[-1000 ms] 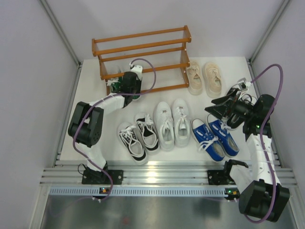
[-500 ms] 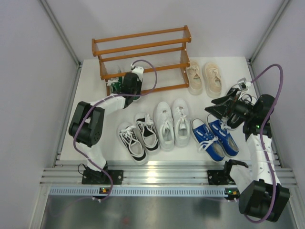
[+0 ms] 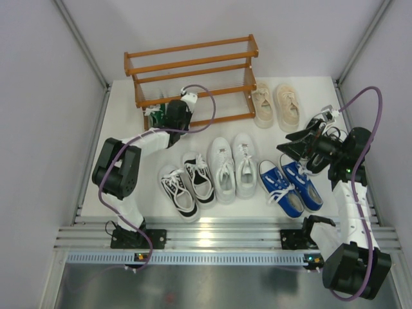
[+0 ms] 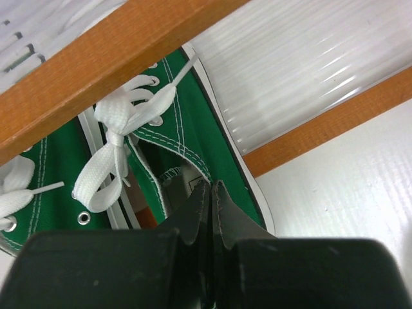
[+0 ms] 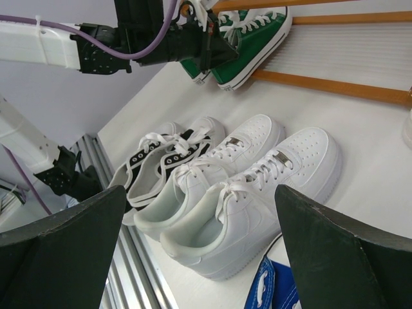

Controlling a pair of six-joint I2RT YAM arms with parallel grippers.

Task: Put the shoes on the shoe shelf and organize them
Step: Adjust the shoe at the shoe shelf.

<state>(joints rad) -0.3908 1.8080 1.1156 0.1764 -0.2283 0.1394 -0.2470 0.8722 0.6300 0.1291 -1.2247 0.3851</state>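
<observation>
The orange-brown shoe shelf (image 3: 193,64) stands at the back of the white table. A green shoe (image 4: 193,109) with white laces lies on its bottom tier, under a rail (image 4: 96,58). My left gripper (image 4: 210,187) is shut, its tips pinching that shoe's heel collar between them. From above, this gripper (image 3: 170,108) is at the shelf's lower left. On the table lie a black-and-white pair (image 3: 187,183), a white pair (image 3: 232,166), a blue pair (image 3: 290,187) and a beige pair (image 3: 275,104). My right gripper (image 3: 286,147) hangs open above the blue pair and holds nothing.
Grey walls close in both sides of the table. Aluminium rails (image 3: 206,235) run along the near edge by the arm bases. A purple cable (image 3: 203,96) loops over the left wrist in front of the shelf. The beige pair lies just right of the shelf's end.
My left gripper has turned a little, staying shut at the green shoe's heel. The right arm has not moved.
</observation>
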